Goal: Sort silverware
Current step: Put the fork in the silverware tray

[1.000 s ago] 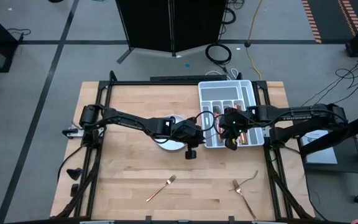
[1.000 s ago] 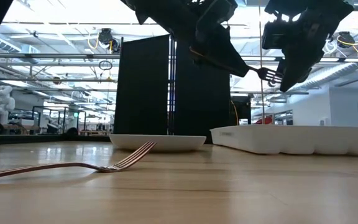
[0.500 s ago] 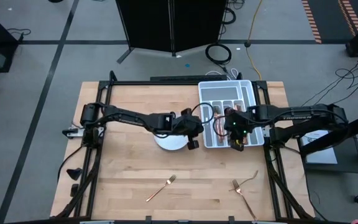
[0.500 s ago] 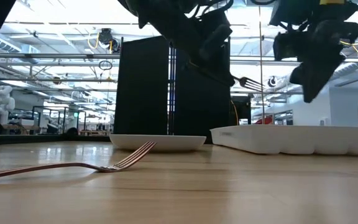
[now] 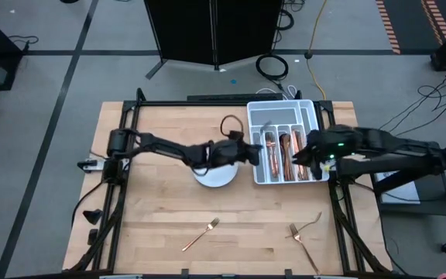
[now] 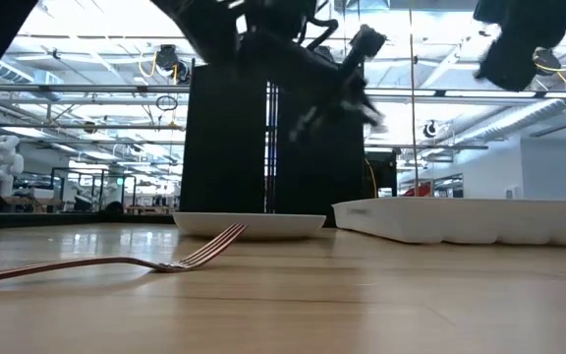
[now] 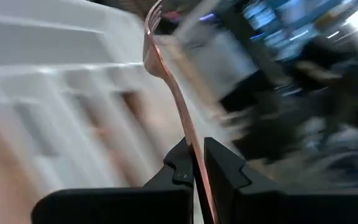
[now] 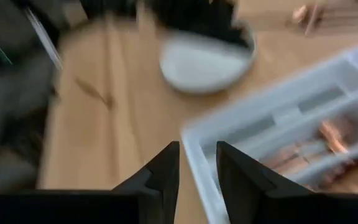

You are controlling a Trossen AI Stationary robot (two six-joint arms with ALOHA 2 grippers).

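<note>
While the left gripper is pinching a slim copper fork by its handle, tines pointing away from the wrist, it is hovering just over the left edge of the white divided cutlery tray at the back right of the wooden table. The tray is holding several rose-gold pieces lying lengthwise in its middle and right slots; I cannot tell forks from spoons among them. A round white plate is sitting just left of the tray, partly under the left arm. The right gripper is hanging over the tray's right side, its fingers standing narrowly apart with nothing between them. Three more forks are lying near the table's front edge: one toward the middle, and two close together on the right, all shiny and thin.
</note>
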